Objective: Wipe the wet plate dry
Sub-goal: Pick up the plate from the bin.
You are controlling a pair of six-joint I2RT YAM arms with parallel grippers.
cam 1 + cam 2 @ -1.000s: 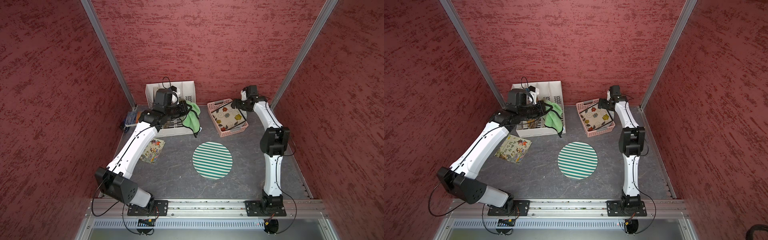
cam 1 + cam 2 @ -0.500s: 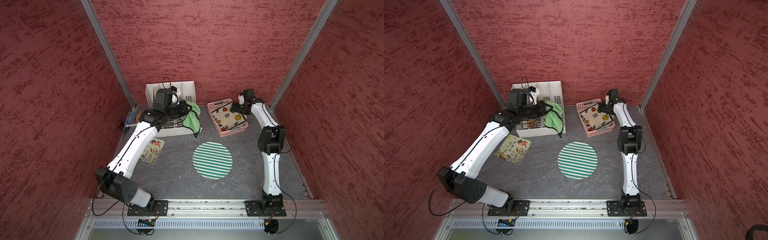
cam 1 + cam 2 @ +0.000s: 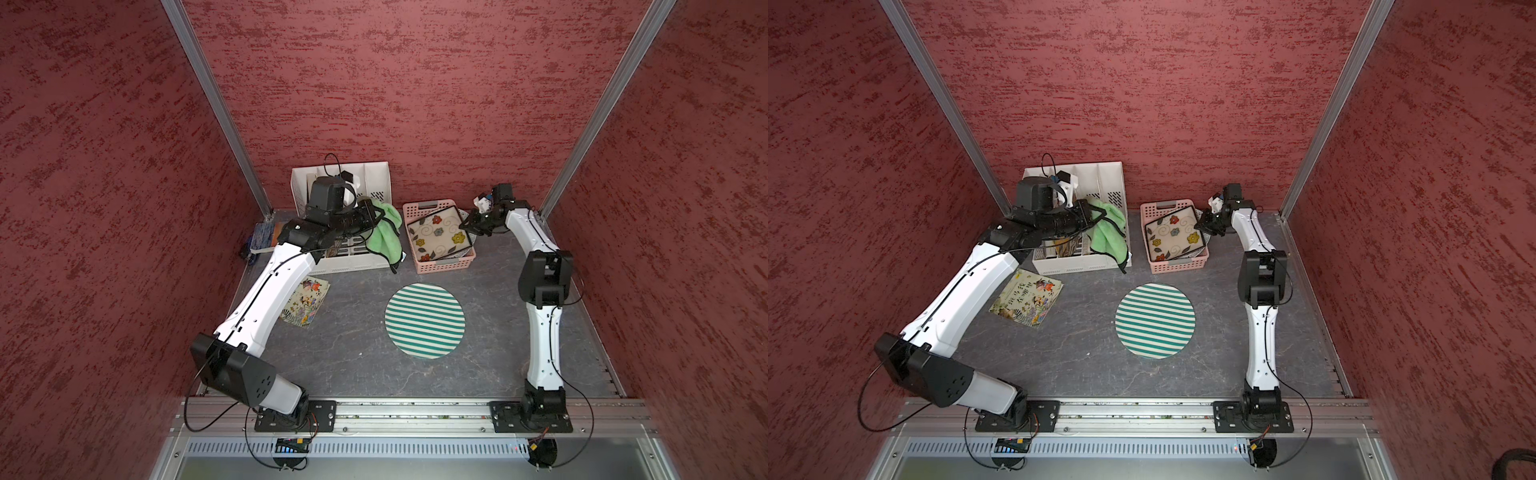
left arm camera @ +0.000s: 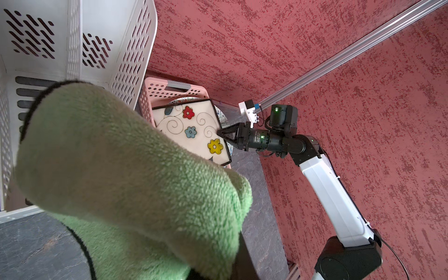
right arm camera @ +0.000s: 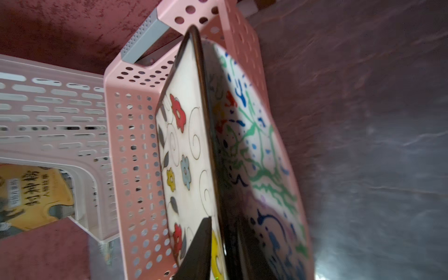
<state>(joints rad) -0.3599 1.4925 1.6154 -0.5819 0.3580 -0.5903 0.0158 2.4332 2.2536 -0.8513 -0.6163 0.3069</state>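
Your right end effector (image 4: 220, 133) is pinched onto the rim of the square flowered plate (image 3: 436, 237), with one finger on its face and one behind. The plate sits tilted in the pink basket (image 3: 444, 266) at the back of the tabletop (image 3: 353, 332). Your left end effector (image 3: 374, 215) is clamped tight on the green cloth (image 3: 385, 237), which hangs over the white organizer (image 3: 353, 262).

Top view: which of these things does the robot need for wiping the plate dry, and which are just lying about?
For the job: flowered plate, gripped at its edge by the right claw; green cloth, held by the left claw; pink basket holding the plate.

Lying about: striped mat, picture book, white rack, painted plate underneath.
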